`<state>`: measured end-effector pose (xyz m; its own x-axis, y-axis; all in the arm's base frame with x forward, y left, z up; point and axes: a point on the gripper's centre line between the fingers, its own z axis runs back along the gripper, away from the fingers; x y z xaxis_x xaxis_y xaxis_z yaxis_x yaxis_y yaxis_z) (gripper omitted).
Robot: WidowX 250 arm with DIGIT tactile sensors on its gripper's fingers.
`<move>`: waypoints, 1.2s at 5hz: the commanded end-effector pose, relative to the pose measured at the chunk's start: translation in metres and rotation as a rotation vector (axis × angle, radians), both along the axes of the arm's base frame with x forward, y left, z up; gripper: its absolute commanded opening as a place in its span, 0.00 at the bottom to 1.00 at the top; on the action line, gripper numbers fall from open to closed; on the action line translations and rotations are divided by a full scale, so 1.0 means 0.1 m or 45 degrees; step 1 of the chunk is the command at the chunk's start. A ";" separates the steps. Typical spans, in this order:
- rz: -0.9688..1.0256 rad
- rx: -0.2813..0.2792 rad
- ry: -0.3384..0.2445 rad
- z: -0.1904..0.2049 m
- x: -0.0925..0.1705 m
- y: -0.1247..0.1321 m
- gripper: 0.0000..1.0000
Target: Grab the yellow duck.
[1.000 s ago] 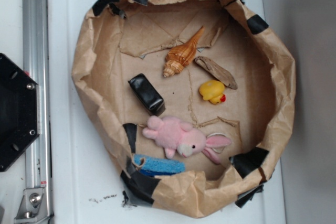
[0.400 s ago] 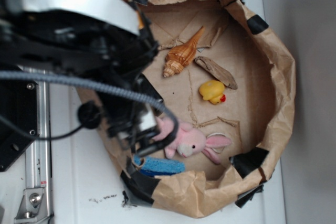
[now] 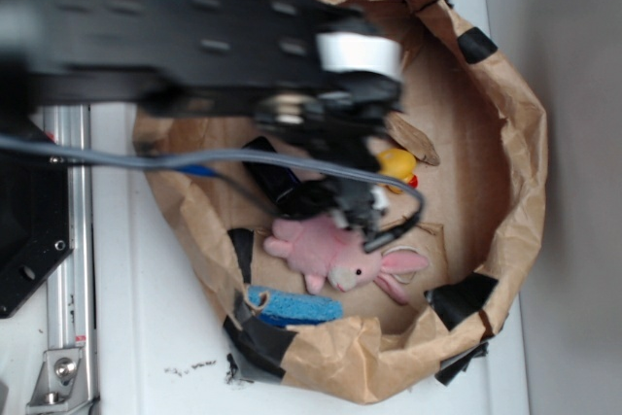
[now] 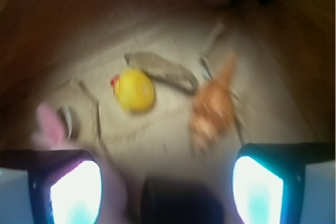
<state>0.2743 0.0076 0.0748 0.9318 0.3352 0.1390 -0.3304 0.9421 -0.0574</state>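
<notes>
A small yellow duck [image 4: 134, 89] lies on the brown paper floor of a crumpled paper basket [image 3: 515, 143], toward the basket's right side as the overhead view shows it, where the robot arm covers only a small part of it and most of its yellow body and a red beak show. In the blurred wrist view it sits free and untouched, its red-orange beak at the left of that picture; its rounded body gives no clear long axis. Just beside it lies a flat grey-brown piece [image 4: 163, 70], and next to that an orange spiral seashell [image 4: 214, 106]. A pink plush bunny [image 3: 335, 255] and a blue sponge [image 3: 292, 305] rest nearer the basket's lower edge. The gripper [image 4: 167, 187] hangs above the floor with its two fingers spread wide apart and a black block showing between them, apparently lined up to descend, with the duck ahead of the gap.
</notes>
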 end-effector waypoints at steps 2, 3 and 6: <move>-0.051 -0.055 0.085 -0.59 0.39 -0.30 0.00; -0.077 -0.046 0.100 -0.60 0.33 -0.25 0.00; -0.482 0.006 -0.186 0.70 -0.18 0.11 0.00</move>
<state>0.2559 0.0073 0.1312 0.9776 -0.0389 0.2070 0.0580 0.9945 -0.0872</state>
